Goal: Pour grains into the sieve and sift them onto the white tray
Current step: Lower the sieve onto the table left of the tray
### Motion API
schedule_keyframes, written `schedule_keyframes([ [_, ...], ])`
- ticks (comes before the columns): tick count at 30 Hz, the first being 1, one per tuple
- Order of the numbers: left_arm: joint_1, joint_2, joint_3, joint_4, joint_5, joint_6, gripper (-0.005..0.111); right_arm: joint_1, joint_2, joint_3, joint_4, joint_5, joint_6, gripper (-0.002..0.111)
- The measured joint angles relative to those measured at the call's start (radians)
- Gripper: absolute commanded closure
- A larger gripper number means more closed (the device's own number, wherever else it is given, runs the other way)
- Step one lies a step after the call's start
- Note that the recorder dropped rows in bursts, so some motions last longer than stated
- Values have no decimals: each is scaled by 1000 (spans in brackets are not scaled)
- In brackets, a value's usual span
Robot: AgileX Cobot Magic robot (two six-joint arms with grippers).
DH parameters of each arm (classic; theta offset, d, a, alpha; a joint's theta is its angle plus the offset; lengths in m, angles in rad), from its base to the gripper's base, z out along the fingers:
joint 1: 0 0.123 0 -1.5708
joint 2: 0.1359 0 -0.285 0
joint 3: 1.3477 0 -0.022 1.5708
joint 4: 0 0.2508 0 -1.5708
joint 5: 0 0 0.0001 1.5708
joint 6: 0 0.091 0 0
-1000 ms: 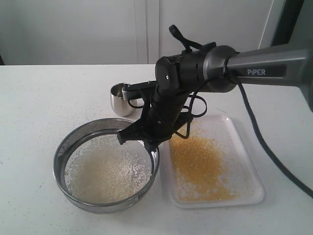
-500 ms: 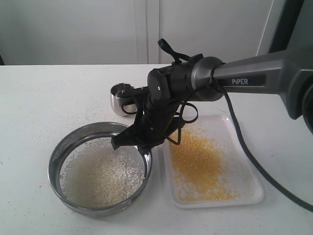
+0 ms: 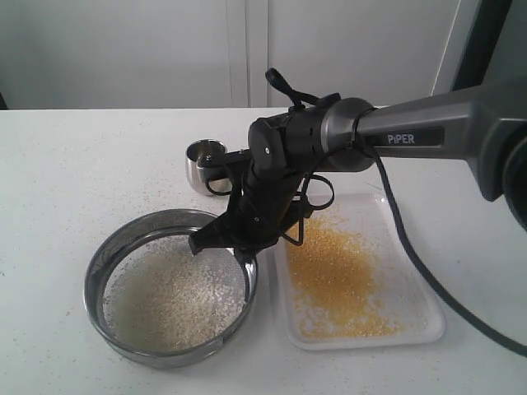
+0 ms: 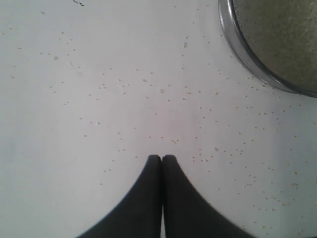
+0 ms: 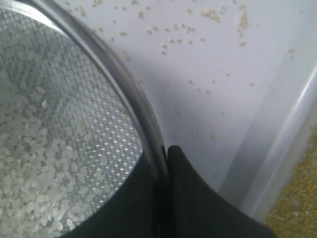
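Right claw [image 5: 166, 152] clamped on the sieve [image 3: 173, 355] rim.
Left claw [image 4: 162, 159] pressed together above the bench [image 4: 99, 74]; pale grains [image 3: 173, 300] lie below.

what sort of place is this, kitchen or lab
Probably a robot lab bench, not a home kitchen: a plain white table, blank wall panels behind, and the right gripper clamped on the sieve rim beside the white tray of grains.

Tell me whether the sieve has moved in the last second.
Yes. In the exterior view the sieve has shifted slightly left, away from the white tray, which has stayed put, so the gap between them is wider.
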Motion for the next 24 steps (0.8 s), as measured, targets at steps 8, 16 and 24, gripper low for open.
schedule_keyframes([
  [8, 0, 0, 0, 0, 0, 0, 107, 0, 0, 0, 8, 2, 4, 94],
  [16, 0, 0, 0, 0, 0, 0, 107, 0, 0, -2, 12, 0, 7, 79],
  [24, 0, 0, 0, 0, 0, 0, 107, 0, 0, -2, 12, 0, 8, 76],
])
